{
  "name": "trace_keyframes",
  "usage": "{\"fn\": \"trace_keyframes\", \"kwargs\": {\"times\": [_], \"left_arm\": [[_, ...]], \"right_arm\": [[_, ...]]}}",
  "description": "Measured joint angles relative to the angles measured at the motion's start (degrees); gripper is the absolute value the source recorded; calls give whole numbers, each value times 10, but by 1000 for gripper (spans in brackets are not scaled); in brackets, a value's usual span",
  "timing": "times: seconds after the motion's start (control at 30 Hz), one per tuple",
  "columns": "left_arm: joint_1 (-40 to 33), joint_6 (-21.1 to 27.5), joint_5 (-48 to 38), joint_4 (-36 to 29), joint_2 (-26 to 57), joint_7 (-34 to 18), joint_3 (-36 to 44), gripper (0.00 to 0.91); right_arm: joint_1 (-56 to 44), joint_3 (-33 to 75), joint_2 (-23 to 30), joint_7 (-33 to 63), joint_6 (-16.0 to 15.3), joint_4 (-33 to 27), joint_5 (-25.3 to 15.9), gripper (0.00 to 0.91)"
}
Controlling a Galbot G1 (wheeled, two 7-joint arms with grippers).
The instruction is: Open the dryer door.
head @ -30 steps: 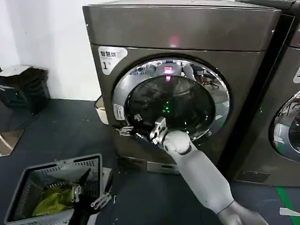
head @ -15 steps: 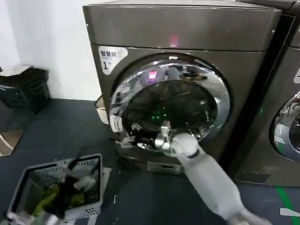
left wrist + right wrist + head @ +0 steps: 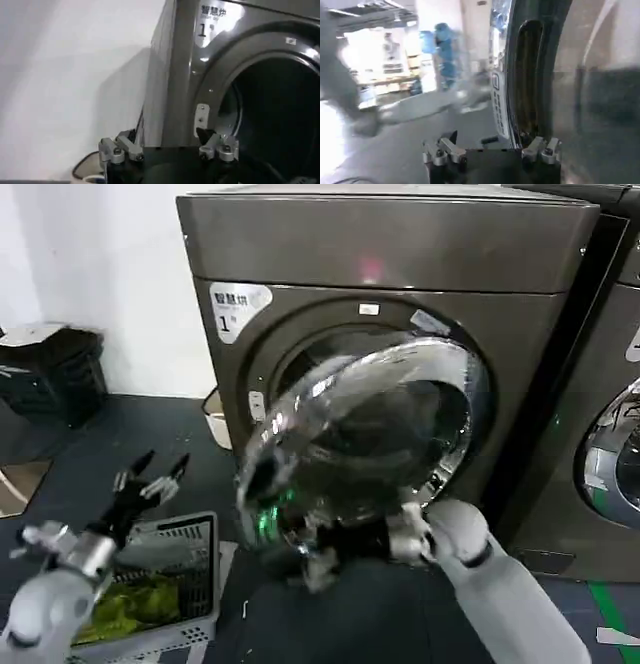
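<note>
**Dryer door swung partway out, right gripper at its lower edge**

Nearest, head view: right arm reaches in from the lower right. Right gripper (image 3: 318, 562) sits at the lower left rim of the dryer door (image 3: 365, 439), just under the chrome ring. Motion blur there; cannot tell whether its fingers are spread or clamped on the rim. In the right wrist view the gripper (image 3: 490, 150) has its two fingertips set apart, one of them right at the door's edge (image 3: 530, 85), where a long dark slot runs along the rim.

Left side, near: left gripper (image 3: 150, 479) is raised above the grey basket (image 3: 195, 536) on the floor, fingers spread, grasping nothing. Yellow-green cloth (image 3: 135, 604) lies in the basket. Left wrist view shows the same gripper (image 3: 170, 150) spread wide, facing the machine front.

Mid: door is tilted out from the bronze-grey machine (image 3: 400, 244), hinged on the right side, its left edge away from the front panel. Dark drum opening (image 3: 280, 115) exposed behind it.

Writing: white label (image 3: 238, 306) at the upper left of the front panel, Chinese characters over a large "1"; same label (image 3: 215, 17) in the left wrist view. A small white sticker (image 3: 369, 309) above the opening, not readable.

Far: neighbouring machine's chrome-ringed door (image 3: 612, 454) at right; black crate (image 3: 50, 374) by the white wall at left.
</note>
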Motion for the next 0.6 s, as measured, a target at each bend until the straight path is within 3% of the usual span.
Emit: {"fn": "trace_keyframes", "kwargs": {"times": [0.17, 0.47, 0.6], "left_arm": [[-79, -9, -5, 52, 7, 43, 80, 907], [-219, -16, -14, 85, -17, 70, 242, 907], [-266, -13, -25, 73, -35, 81, 317, 907]], "right_arm": [[-69, 76, -23, -50, 50, 49, 7, 907], [-169, 290, -55, -59, 63, 64, 63, 907], [-203, 391, -51, -64, 75, 51, 66, 907]]}}
